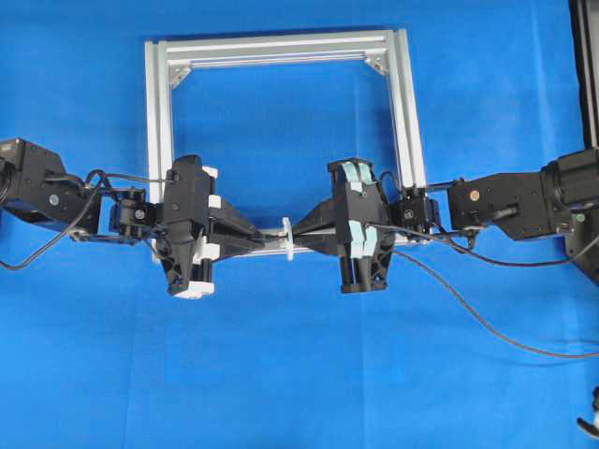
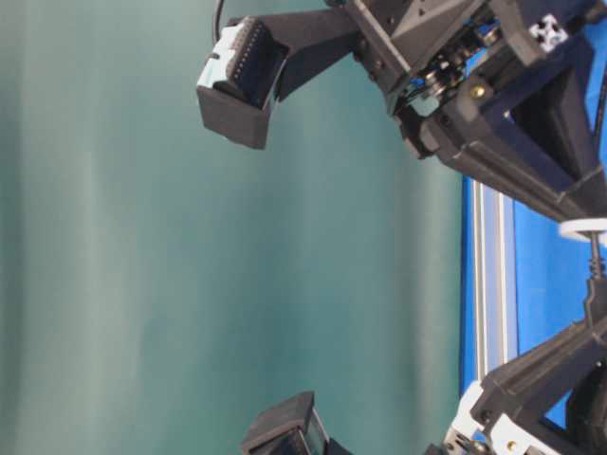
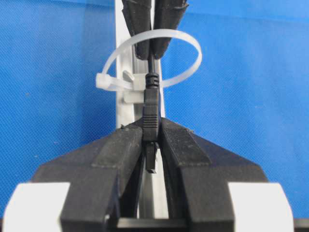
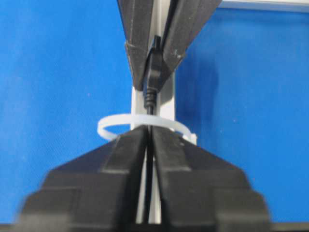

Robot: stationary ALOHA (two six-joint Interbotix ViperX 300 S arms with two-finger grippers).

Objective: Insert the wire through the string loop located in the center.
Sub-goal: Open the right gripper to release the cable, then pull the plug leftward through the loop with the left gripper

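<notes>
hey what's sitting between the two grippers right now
The string loop, with the wire threaded through it; the left wrist view shows this best.

Black wire point(image 3: 150, 104) plug threaded through upright white string loop point(image 3: 186, 50)

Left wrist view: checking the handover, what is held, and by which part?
The left gripper clamps the thin black wire by its small rectangular plug; the plug's strain-relief end points toward the white string loop.
</notes>
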